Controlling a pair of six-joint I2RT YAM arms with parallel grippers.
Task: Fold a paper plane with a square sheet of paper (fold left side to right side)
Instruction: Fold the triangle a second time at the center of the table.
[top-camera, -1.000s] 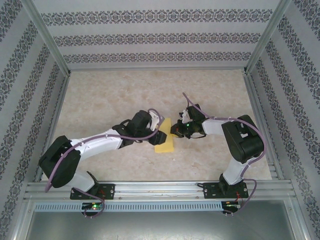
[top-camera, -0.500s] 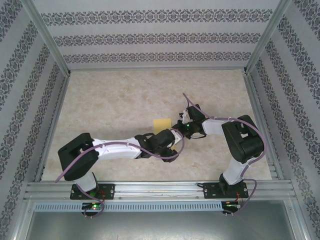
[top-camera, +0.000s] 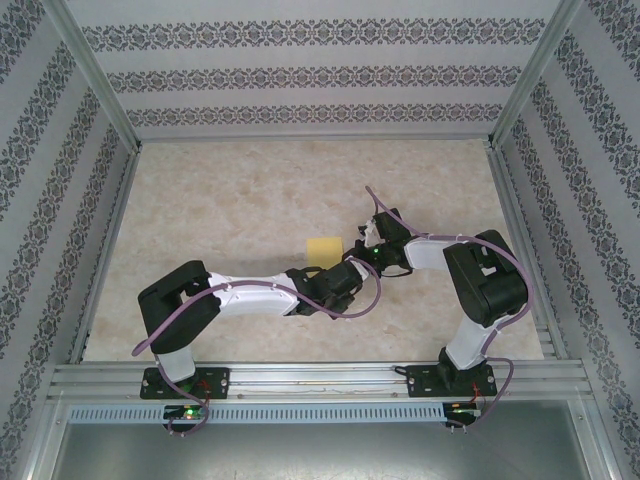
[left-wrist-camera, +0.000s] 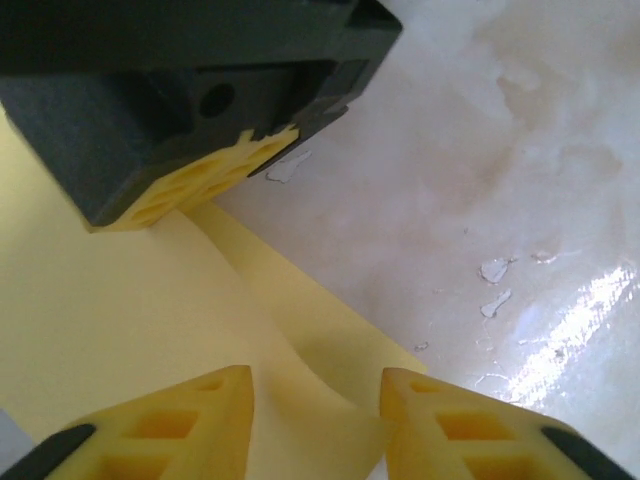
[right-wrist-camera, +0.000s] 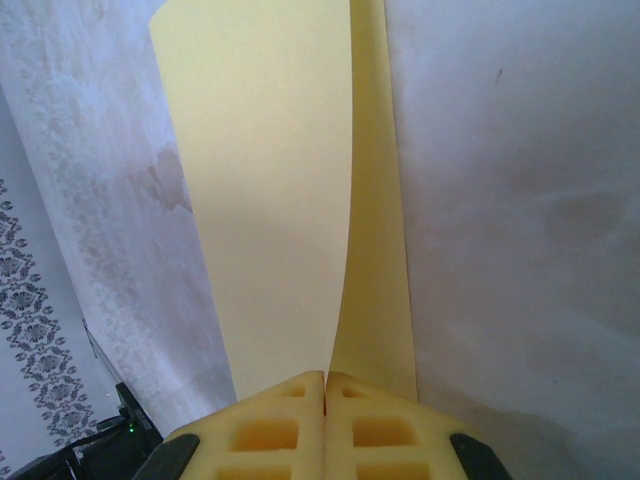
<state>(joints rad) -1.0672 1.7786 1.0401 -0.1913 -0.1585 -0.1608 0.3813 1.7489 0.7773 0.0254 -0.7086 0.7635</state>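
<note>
Near the middle of the counter (top-camera: 200, 210), a little toward its near edge, lies the square sheet of paper (top-camera: 322, 249); in the top view its far part shows as a small yellow patch, and the two arms meet over its near part; the left arm (top-camera: 240, 295) reaches in low from the near left corner, the right arm (top-camera: 470, 275) bends in from the near right corner, and their wrists come close together just beside the sheet; in the right wrist view the right jaws are clenched on the paper, the two yellow pads (right-wrist-camera: 270, 432) pressed flat together with no gap; the sheet runs away from them in two layers, a broad pale flap on the left and a narrower strip on the right, which meet at the pads; in the left wrist view the left jaws are released, their pads (left-wrist-camera: 190, 428) standing apart; a raised, curling ridge of the paper lies in the gap between them, and I cannot tell whether either pad touches it; past that ridge the right arm's black finger with its yellow pad (left-wrist-camera: 190, 190) sits down on the sheet; the bare counter beside the paper's edge is glossy and pale with small flecks.
</note>
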